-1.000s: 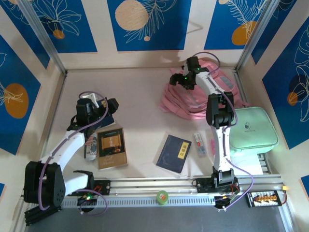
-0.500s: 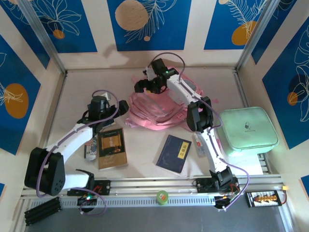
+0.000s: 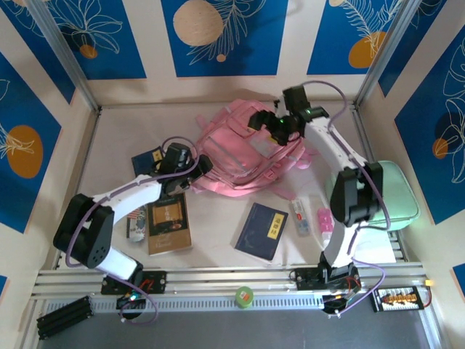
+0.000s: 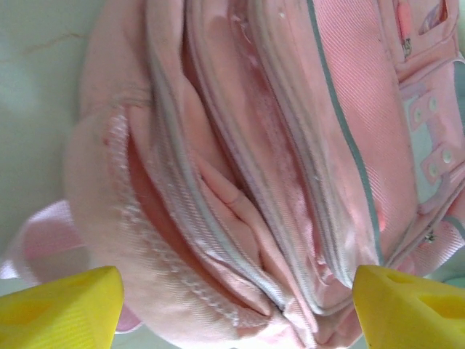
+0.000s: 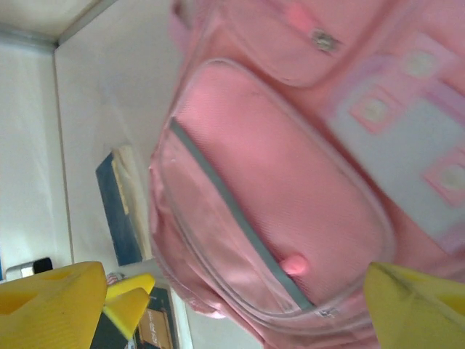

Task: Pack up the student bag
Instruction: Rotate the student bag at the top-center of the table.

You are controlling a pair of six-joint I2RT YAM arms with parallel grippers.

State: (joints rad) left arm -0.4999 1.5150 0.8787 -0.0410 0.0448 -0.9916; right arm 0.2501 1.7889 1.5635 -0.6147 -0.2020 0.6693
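The student bag (image 3: pixel 243 156), a large soft pink fabric backpack, is seen lying flat at the far middle of the pale table (image 3: pixel 123 131). Its far edge reaches the foot of the back wall (image 3: pixel 232 87), and a bare stretch is visible toward the far left corner. Its long axis is laid roughly left to right, angled toward the far right, with the paler front pocket panel turned upward and the zipped end turned toward the left gripper (image 3: pixel 195 167). That gripper's yellow fingers (image 4: pixel 58 305) are held wide apart at the bag's left end, nothing being grasped. The right gripper (image 3: pixel 263 122) is poised over the front panel, jaws likewise spread wide and empty. A flat mint-green case (image 3: pixel 399 193) is set near the right edge, and a dark blue booklet (image 3: pixel 261 230) and a brown book (image 3: pixel 168 222) are laid on the near side
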